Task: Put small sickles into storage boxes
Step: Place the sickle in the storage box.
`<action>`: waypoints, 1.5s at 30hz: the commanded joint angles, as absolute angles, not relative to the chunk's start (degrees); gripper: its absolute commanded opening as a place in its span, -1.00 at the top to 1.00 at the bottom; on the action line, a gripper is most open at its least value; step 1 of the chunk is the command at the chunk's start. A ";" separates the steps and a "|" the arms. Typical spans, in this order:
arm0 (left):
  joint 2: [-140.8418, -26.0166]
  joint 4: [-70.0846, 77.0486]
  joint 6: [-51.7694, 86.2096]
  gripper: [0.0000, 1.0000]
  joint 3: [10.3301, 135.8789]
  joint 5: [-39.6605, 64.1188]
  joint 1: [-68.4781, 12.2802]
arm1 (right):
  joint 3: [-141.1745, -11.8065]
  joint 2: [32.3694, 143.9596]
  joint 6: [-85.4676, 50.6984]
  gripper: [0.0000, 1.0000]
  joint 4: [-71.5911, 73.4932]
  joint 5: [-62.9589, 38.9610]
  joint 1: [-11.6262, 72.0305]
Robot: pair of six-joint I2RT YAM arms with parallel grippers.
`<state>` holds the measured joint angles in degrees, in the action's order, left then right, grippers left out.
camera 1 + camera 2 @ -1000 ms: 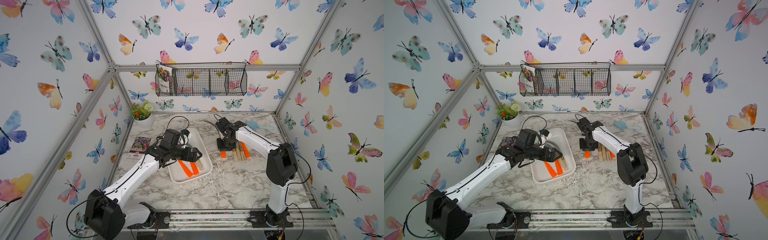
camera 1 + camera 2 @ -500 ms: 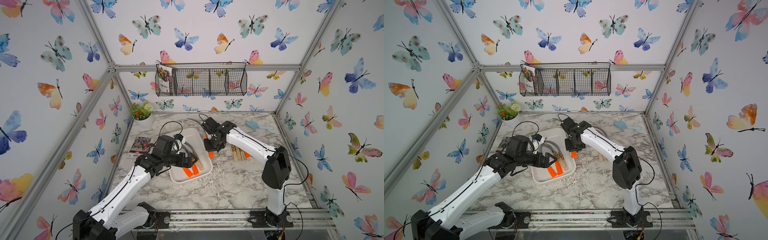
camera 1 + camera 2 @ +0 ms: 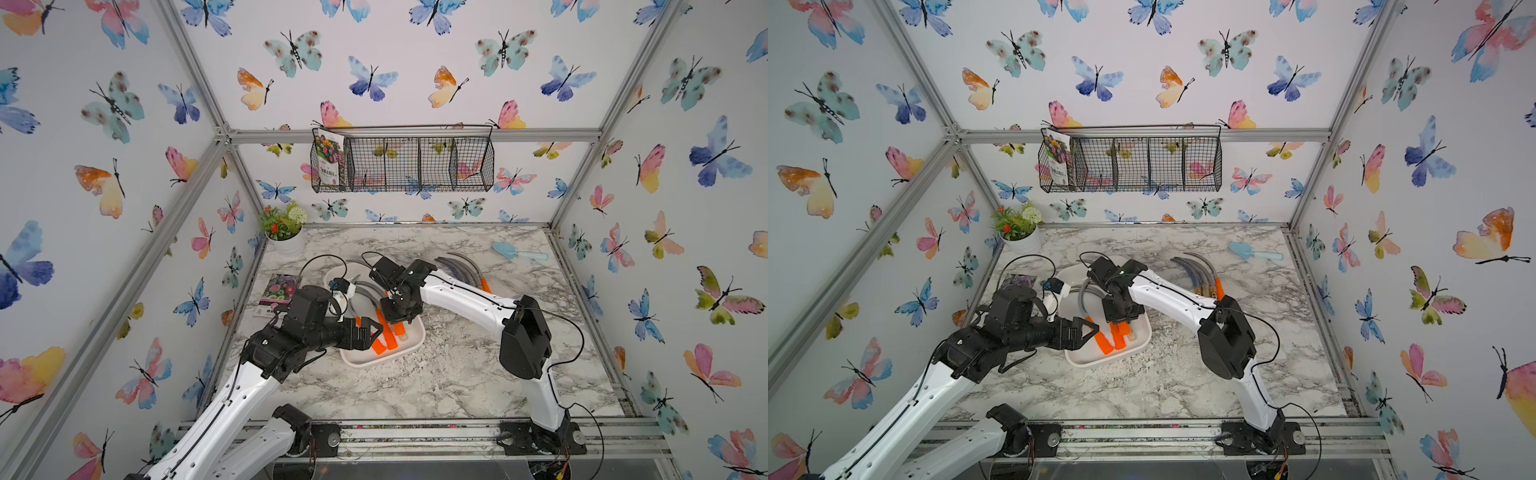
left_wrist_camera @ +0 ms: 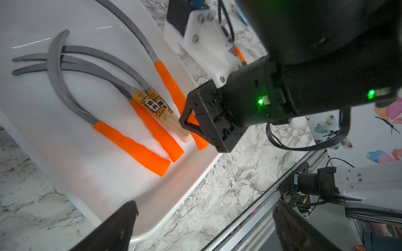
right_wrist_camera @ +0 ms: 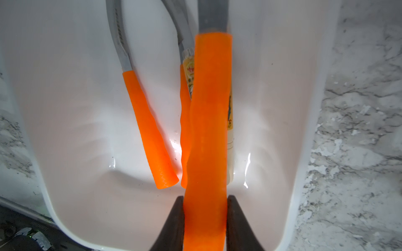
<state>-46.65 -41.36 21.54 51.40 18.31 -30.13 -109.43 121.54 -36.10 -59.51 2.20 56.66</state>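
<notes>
Now we have the held sickle (image 5: 206, 130) pinched by its orange handle in the right end effector (image 5: 205, 200), both fingers pressed against the sides of the grip. It hangs over the near end of the white tray (image 5: 304, 152) with its blade pointing toward the far end. It sits directly above a wooden-handled sickle (image 4: 168, 115) and beside two orange-handled sickles (image 4: 132, 145) already lying inside. We cannot tell whether it rests on them yet or is just clear of them.

In our judgement, the risk lies in the release. If it is let go from any height, the handle could land on the rounded wooden one and roll sideways. The curved blade could also hook across the blades below, or ride up on the tray's far rim and leave the tool half out.

The left end effector (image 3: 368, 330) is spread wide and holds nothing. It sits just beside the tray's edge and close to the right one. We think a careless swing by either arm could knock them together or shove the tray.

Further out, the remaining sickles (image 3: 1200, 276) lie on the counter (image 3: 1142, 386) behind the right forearm, which crosses in front of their handles. The blue trowel (image 3: 519, 252), flower pot (image 3: 286, 239), seed packet (image 3: 276, 291) and wire basket (image 3: 403, 164) are well apart from the tray and block nothing.
</notes>
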 commanded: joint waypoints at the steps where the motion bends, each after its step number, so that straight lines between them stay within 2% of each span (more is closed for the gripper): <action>1: -42.59 -44.82 22.72 -0.97 50.88 16.08 -30.26 | -110.82 123.44 -38.22 0.72 -59.30 2.09 57.99; 13: -34.62 -50.99 24.58 -0.97 50.61 13.97 -30.26 | -112.44 129.47 -39.29 0.72 -56.54 -0.43 60.20; 19: -32.92 -53.12 24.95 -0.97 50.72 13.28 -30.23 | -114.12 131.98 -38.69 0.65 -56.60 -0.70 60.38; 41: -35.55 -51.60 24.00 -0.97 52.86 12.81 -30.25 | -118.96 128.31 -37.18 -0.22 -60.29 3.28 60.29; 45: -37.25 -50.34 23.26 -0.97 53.07 13.56 -30.23 | -118.33 126.47 -37.42 -0.66 -60.64 4.11 59.86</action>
